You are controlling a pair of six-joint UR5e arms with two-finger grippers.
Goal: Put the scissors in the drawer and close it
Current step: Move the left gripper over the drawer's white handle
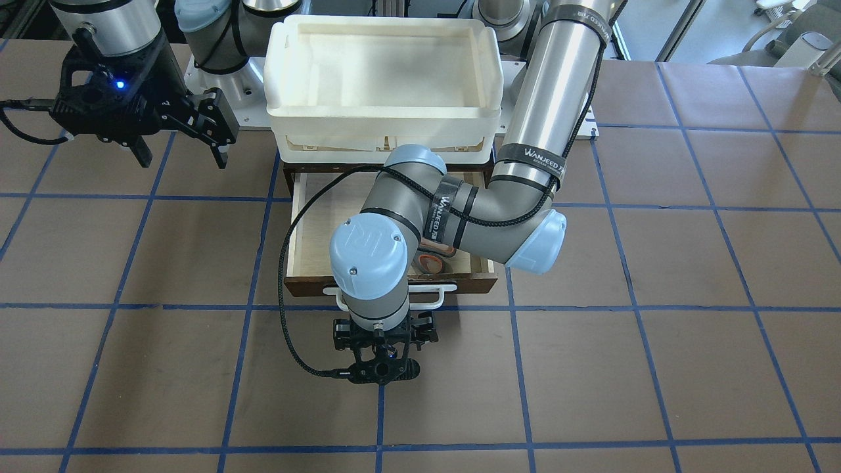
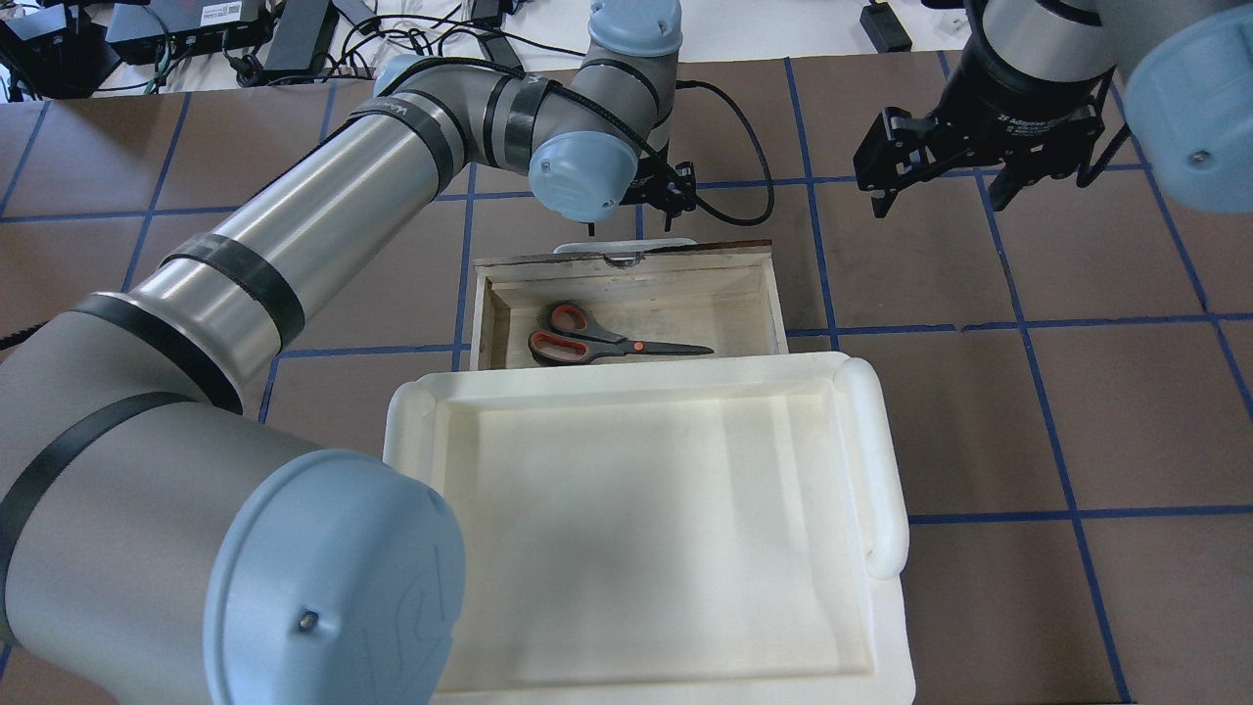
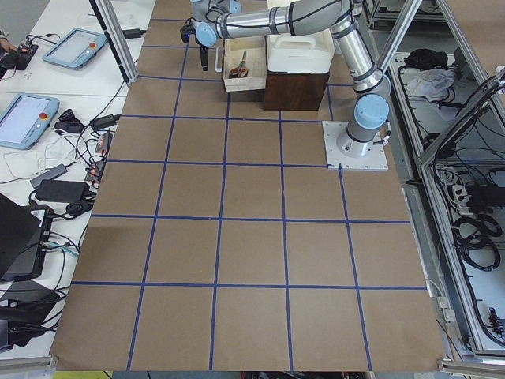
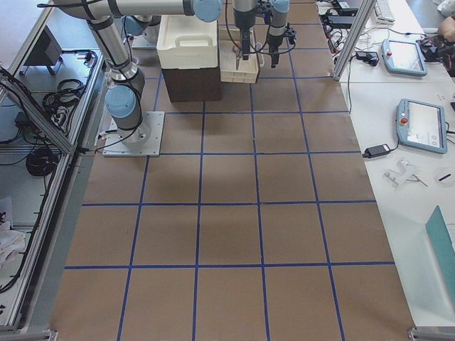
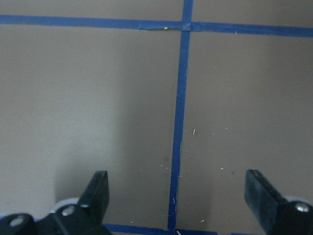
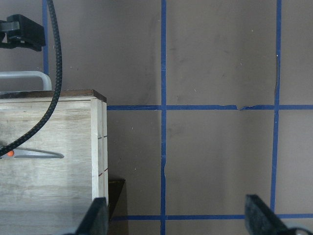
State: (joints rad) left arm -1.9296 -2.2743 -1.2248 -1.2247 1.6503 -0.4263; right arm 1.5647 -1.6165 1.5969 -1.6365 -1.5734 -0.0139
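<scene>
scissors [image 2: 607,341] inside open drawer [image 2: 764,294]

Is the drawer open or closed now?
Open. The drawer is pulled out from under the white tray, and the scissors lie inside on its pale floor.

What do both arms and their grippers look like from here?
The left arm and right arm are silver tubes with grey joints and pale blue caps. The left arm carries black WANJEED straps and a braided black cable. The left gripper and right gripper are black and two-fingered.
</scene>
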